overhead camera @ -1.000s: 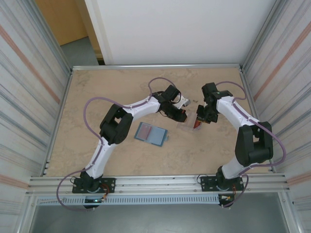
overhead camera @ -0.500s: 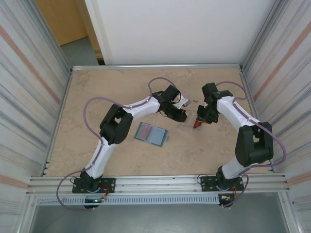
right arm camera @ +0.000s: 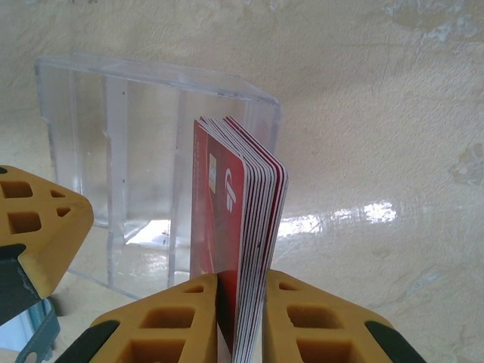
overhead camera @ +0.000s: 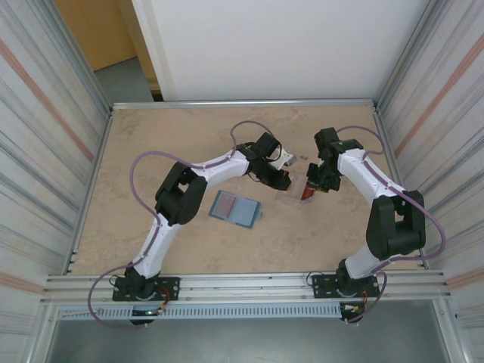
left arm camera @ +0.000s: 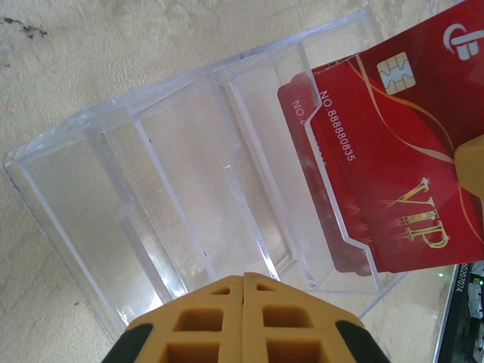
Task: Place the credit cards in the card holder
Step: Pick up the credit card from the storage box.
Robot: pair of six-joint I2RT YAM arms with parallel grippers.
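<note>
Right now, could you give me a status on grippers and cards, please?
Right gripper shut on credit cards, stack in clear case slot. Left gripper shut at case edge. Card holder lies open, apart from both.

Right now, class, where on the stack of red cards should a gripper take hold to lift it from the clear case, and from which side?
Grip the end of the stack of red cards that sticks out of the clear case, coming from the case's open side. The cards stand on edge, so pinch the two flat outer faces, as the right gripper does.
</note>
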